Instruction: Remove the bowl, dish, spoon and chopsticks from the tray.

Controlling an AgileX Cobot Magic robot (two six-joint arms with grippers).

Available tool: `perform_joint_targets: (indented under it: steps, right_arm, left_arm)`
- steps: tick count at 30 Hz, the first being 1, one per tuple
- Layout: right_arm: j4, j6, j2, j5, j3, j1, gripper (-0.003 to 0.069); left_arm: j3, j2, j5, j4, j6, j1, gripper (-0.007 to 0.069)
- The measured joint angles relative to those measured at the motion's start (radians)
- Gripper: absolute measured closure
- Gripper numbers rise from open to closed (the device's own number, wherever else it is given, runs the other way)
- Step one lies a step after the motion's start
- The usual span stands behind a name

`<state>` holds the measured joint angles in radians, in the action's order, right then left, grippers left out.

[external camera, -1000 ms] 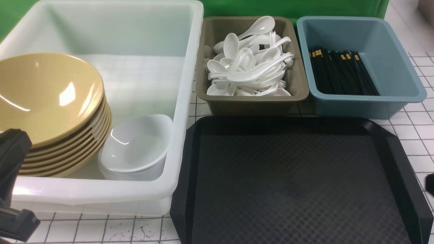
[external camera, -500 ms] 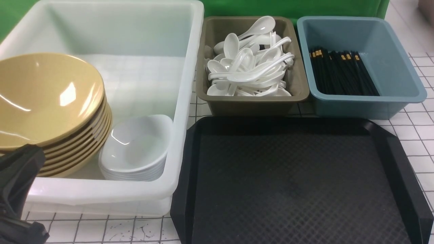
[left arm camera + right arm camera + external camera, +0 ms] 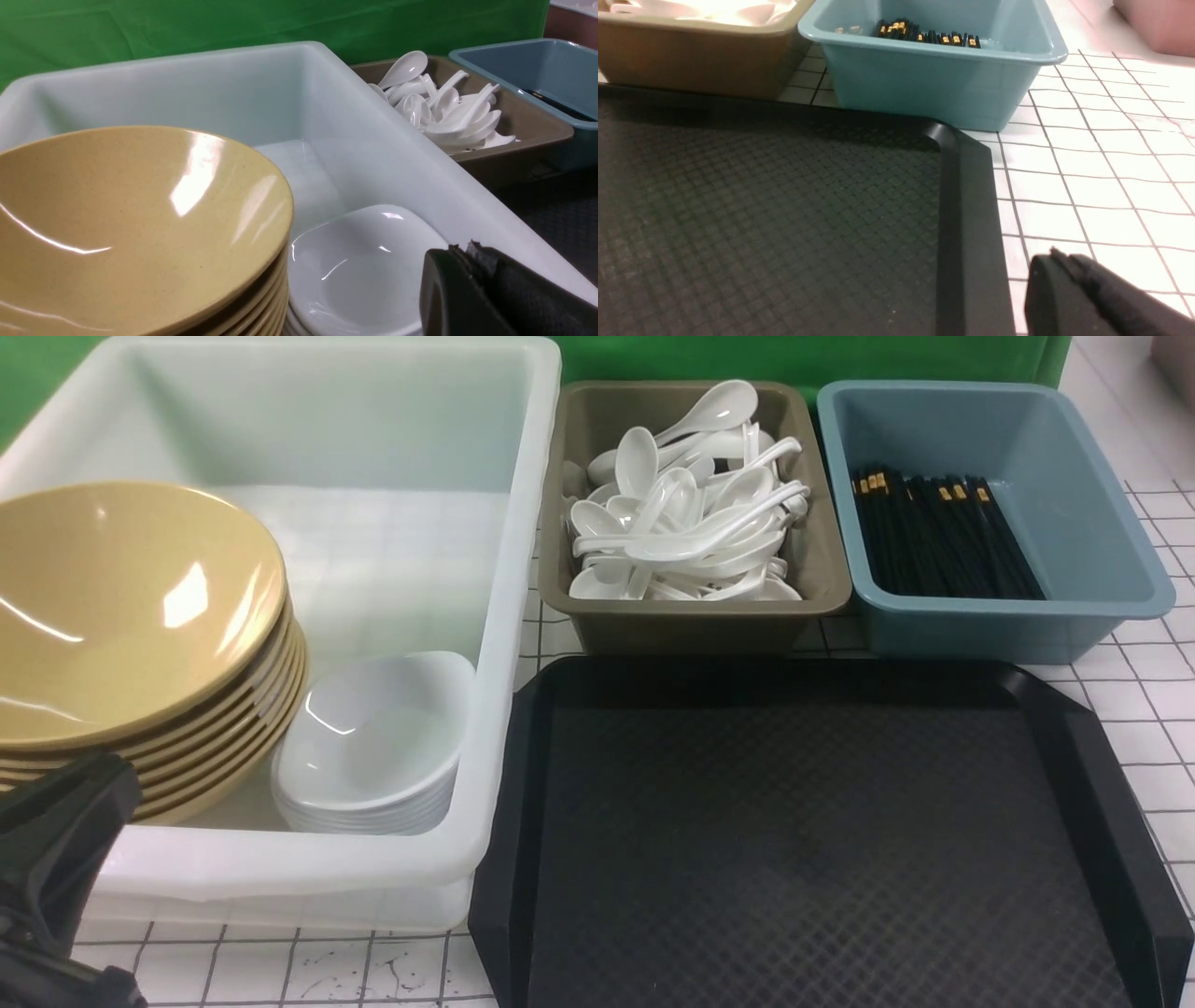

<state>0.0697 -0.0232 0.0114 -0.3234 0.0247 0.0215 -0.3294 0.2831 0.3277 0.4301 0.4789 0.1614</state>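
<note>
The bowl (image 3: 131,616) tops its nested stack, dish (image 3: 373,733) likewise, in the white bin (image 3: 280,859) — saving room. Left hand (image 3: 460,249) and right hand (image 3: 1057,256) are pressed together, empty — work seems done; the spoons (image 3: 691,541) and chopsticks (image 3: 943,537) have separate bins

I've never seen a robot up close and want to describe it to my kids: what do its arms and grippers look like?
Only parts show. The left arm's end is matt black, with chunky, angular pieces. The left gripper and right gripper have dark grey to black fingers with small jagged tips. I see no cables or markings on these parts.
</note>
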Motion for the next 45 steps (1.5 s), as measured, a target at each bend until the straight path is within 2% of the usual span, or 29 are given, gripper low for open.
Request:
perform_joint_targets:
  steps: [13,16,18,24,27,30,36,45]
  right_arm:
    - [-0.001,0.000,0.000,0.000,0.000,0.000,0.0606]
    - [-0.001,0.000,0.000,0.000,0.000,0.000,0.0601]
    - [-0.001,0.000,0.000,0.000,0.000,0.000,0.0600]
    - [-0.002,0.000,0.000,-0.001,0.000,0.000,0.0592]
    - [-0.002,0.000,0.000,-0.001,0.000,0.000,0.0588]
    - [-0.002,0.000,0.000,-0.002,0.000,0.000,0.0584]
    - [-0.002,0.000,0.001,-0.002,0.000,0.000,0.0580]
    - [-0.002,0.000,0.001,-0.002,0.000,0.000,0.0569]
  left_arm:
    - [0.018,-0.018,0.037,-0.005,0.001,0.000,0.0631]
    - [0.074,-0.108,0.031,-0.085,-0.020,-0.020,0.0631]
    - [0.113,-0.186,0.024,-0.147,-0.095,-0.040,0.0631]
    - [0.261,-0.295,0.021,-0.448,-0.530,-0.120,0.0631]
    - [0.327,-0.296,0.032,-0.510,-0.637,-0.134,0.0631]
    - [0.346,-0.297,0.035,-0.490,-0.625,-0.134,0.0631]
    - [0.348,-0.297,0.023,-0.446,-0.514,-0.134,0.0631]
    - [0.349,-0.297,0.020,-0.437,-0.500,-0.134,0.0631]
